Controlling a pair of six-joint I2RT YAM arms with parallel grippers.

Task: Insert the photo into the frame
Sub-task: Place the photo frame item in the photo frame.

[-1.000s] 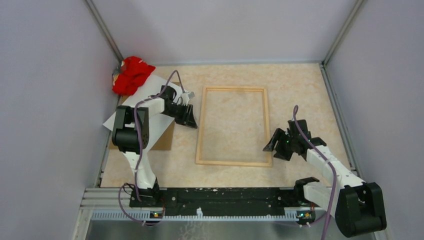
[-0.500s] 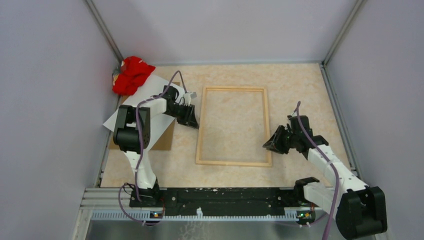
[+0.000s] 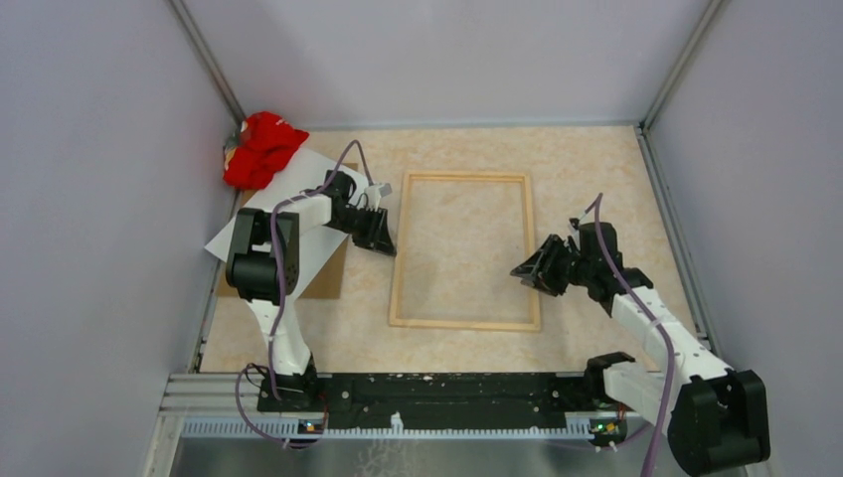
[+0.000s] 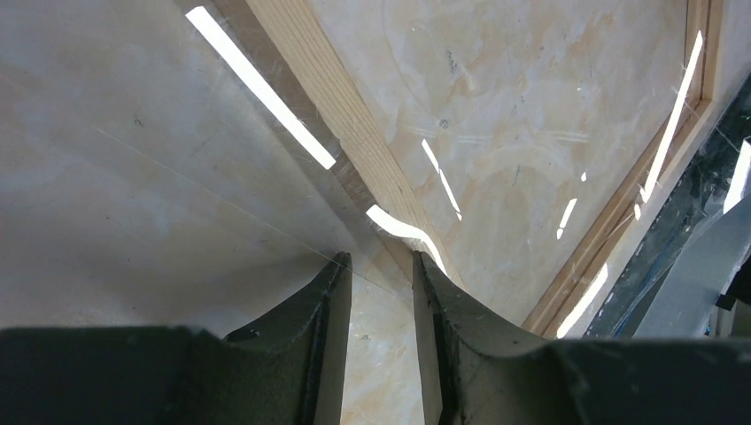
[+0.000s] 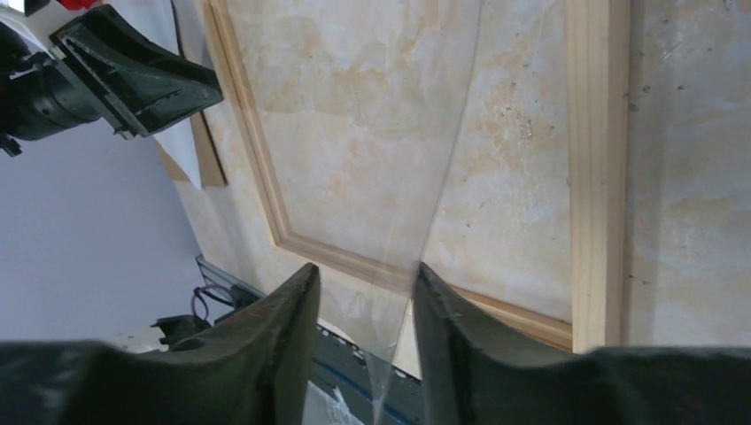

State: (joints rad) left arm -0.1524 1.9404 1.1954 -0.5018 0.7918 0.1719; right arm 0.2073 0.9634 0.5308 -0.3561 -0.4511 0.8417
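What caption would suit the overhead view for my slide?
Both pairs of jaws flank the long sides of the wooden frame; the photo lies white side up at left.

The right gripper (image 3: 530, 269) has been moved left and away from the arm bases. It was first seen at the frame's right rail and is now raised higher above it, fingertips overlapping it in the top view. Its jaws are seen narrower than a second ago, with a gap left. The right forearm (image 3: 646, 313) has been swung inward with it, and the purple cable (image 3: 596, 204) loop is shifted slightly.
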